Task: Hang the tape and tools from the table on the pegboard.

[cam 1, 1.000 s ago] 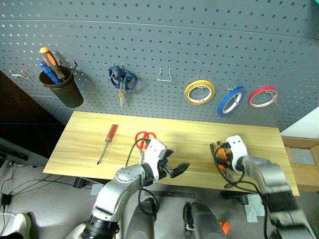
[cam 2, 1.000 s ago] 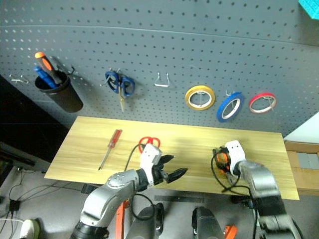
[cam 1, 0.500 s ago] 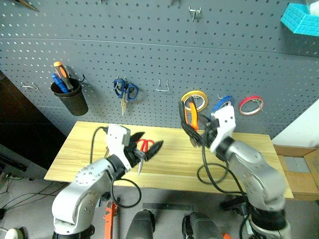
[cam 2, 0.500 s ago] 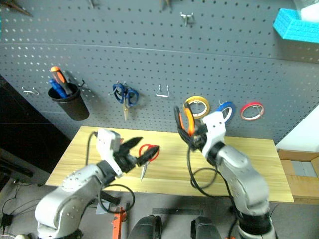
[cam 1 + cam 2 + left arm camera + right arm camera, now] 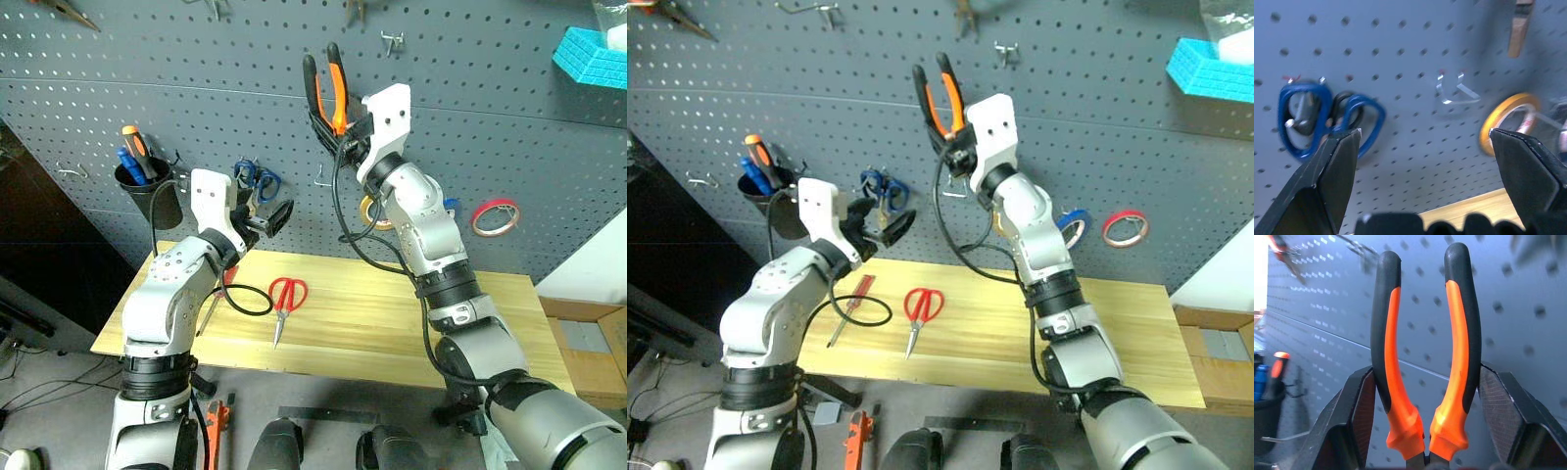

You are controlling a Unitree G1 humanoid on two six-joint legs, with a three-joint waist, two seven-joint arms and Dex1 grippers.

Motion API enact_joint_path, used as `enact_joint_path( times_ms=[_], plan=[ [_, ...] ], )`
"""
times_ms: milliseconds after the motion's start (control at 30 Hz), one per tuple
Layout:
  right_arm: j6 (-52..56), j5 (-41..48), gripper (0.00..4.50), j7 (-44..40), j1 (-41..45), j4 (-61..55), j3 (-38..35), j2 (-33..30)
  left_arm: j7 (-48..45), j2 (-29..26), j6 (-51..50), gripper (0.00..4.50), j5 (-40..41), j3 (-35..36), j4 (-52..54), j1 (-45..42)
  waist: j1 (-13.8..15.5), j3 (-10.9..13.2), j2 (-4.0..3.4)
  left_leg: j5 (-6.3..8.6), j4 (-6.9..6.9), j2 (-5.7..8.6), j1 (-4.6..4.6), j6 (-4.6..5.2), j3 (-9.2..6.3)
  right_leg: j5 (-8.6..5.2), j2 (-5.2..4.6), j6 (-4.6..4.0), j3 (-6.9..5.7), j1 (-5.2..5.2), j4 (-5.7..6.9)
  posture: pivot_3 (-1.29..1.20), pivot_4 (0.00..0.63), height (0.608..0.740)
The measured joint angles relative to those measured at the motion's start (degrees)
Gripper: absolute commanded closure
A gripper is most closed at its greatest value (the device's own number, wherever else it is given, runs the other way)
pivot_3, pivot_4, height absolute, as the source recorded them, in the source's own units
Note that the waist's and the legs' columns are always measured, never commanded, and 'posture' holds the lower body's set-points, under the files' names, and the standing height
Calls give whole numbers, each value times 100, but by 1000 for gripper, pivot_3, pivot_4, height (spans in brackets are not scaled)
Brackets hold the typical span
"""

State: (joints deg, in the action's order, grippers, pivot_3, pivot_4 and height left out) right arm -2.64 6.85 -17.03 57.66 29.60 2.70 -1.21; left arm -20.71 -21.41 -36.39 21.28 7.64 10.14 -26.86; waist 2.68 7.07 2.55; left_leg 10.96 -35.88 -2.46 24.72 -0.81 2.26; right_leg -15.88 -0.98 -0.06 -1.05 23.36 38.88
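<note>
Taking the empty wire hook [image 5: 324,177] on the pegboard [image 5: 509,108] as the landmark: a second ago both arms were low over the table [image 5: 392,323], the right gripper just closing on the pliers at the table's right part. Now both have risen to the board.

Left of the hook, the left gripper [image 5: 263,217] hangs in front of the blue scissors [image 5: 257,178], its jaws spread wide and holding nothing. Below and left of the hook, the screwdriver [image 5: 850,307] and red scissors [image 5: 285,299] lie on the table, not yet picked up.

Just above the hook, the right gripper [image 5: 338,132] grips the pliers [image 5: 328,86] by the lower handles, handles pointing up, its jaws partly closed around them. Right of the hook, the blue tape [image 5: 1070,225] already hangs on the board, between the yellow ring [image 5: 370,211] and the red ring [image 5: 493,216].

So the pliers are off the table and probably about to be hung; two tools remain.
</note>
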Motion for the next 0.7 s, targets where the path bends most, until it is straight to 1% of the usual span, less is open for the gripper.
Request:
enact_joint_path(
  times_ms=[100, 267, 400, 433, 700],
  plan=[
    [-345, -11, 1906, 67, 17, 633, -104, 97, -99, -15, 105, 0, -119, -168, -188, -5, 16, 6, -5, 0, 2, -3, 0, 1, 2, 0, 0, -1, 2, 6, 9, 253, 75, 740],
    [-878, -40, 1906, 116, 297, 1356, -169, 272, -242, 66, 278, 0, -240, -384, -603, -223, 64, 28, -28, -1, -1, -6, -2, 1, -7, 5, 4, -10, -7, 5, 16, 290, 127, 740],
    [-1152, -41, 1906, 161, 575, 1670, -220, 355, -259, 270, 331, 0, -268, -538, -762, -443, 131, 114, -33, -1, -5, -5, -4, 2, -9, 5, 4, -10, -7, 0, 15, 276, 160, 740],
    [-1178, -41, 1906, 177, 626, 1738, -237, 357, -265, 290, 331, 0, -267, -570, -791, -477, 145, 130, -35, -1, -4, -5, -3, 3, -10, 5, 4, -10, -7, 0, 13, 276, 160, 740],
    [-1468, -68, 1906, 207, 771, 2161, -375, 360, -398, 308, 366, 0, -346, -630, -895, -499, 173, 318, -49, 0, -3, -7, -2, 3, -13, 4, 2, -12, -11, 0, 14, 312, 200, 740]
  ],
)
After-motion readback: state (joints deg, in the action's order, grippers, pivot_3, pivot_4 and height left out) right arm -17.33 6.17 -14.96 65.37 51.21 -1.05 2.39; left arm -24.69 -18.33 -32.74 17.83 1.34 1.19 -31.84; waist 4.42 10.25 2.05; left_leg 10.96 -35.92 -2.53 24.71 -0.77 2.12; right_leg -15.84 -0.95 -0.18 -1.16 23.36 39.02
